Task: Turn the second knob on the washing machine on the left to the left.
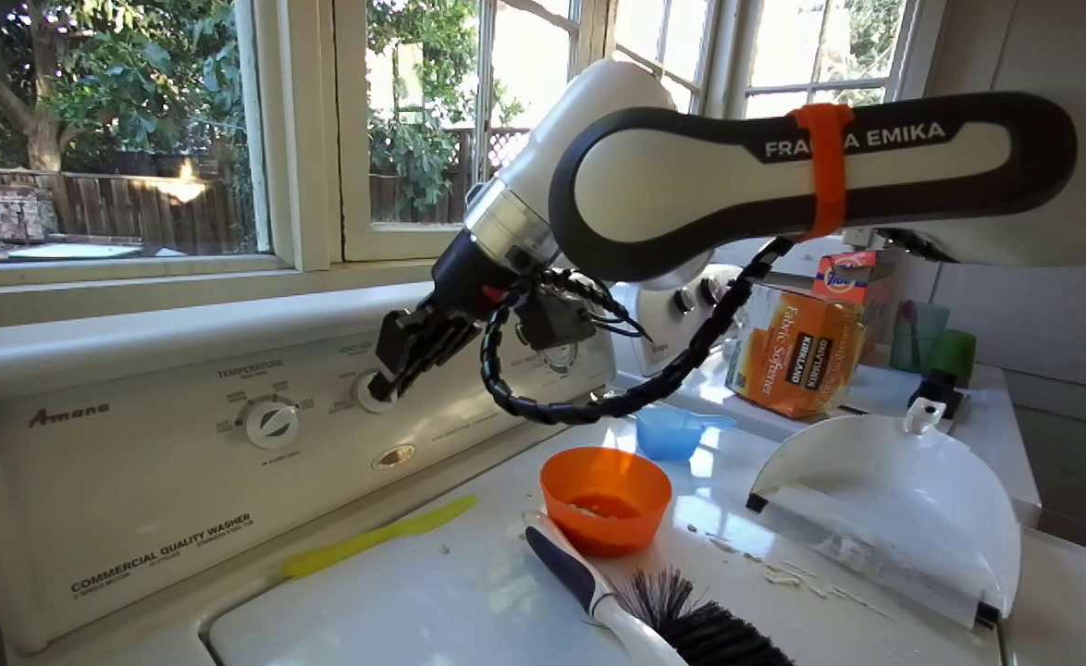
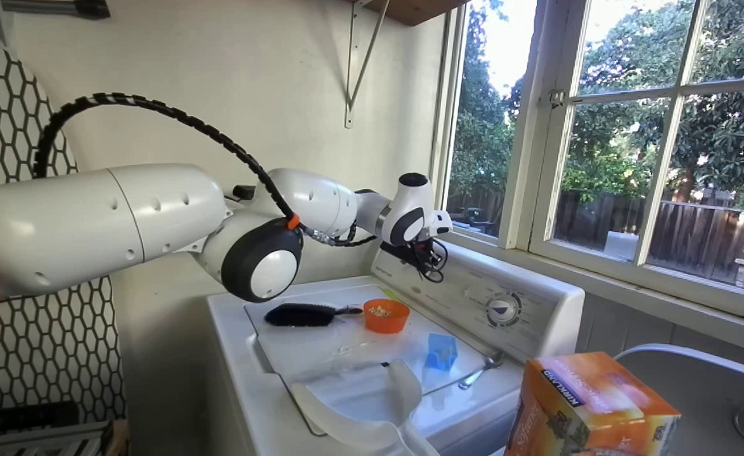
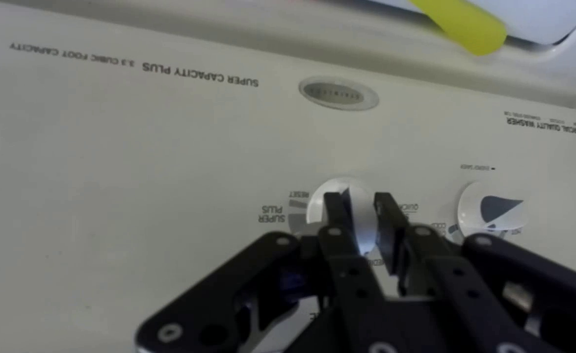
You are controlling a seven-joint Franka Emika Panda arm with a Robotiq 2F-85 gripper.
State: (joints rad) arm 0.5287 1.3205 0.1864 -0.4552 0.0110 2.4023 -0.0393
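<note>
Second knob (image 3: 365, 223) is sitting on the panel (image 1: 173, 472) of the left washer (image 1: 395, 615), between temperature knob (image 1: 272, 423) and big dial (image 2: 502, 310). Gripper (image 3: 360, 202) is pointing down at it, angled to suit the panel's slope, presumably so a wrist roll can match the knob's axis. Fingers (image 3: 333, 211) are standing a narrow gap apart, part of the knob showing between, likely for straddling it without fouling the temperature knob; can't say whether they're pinching it or only framing it. Yellow utensil (image 1: 376, 538) is lying at the panel's foot, probably out of the way
</note>
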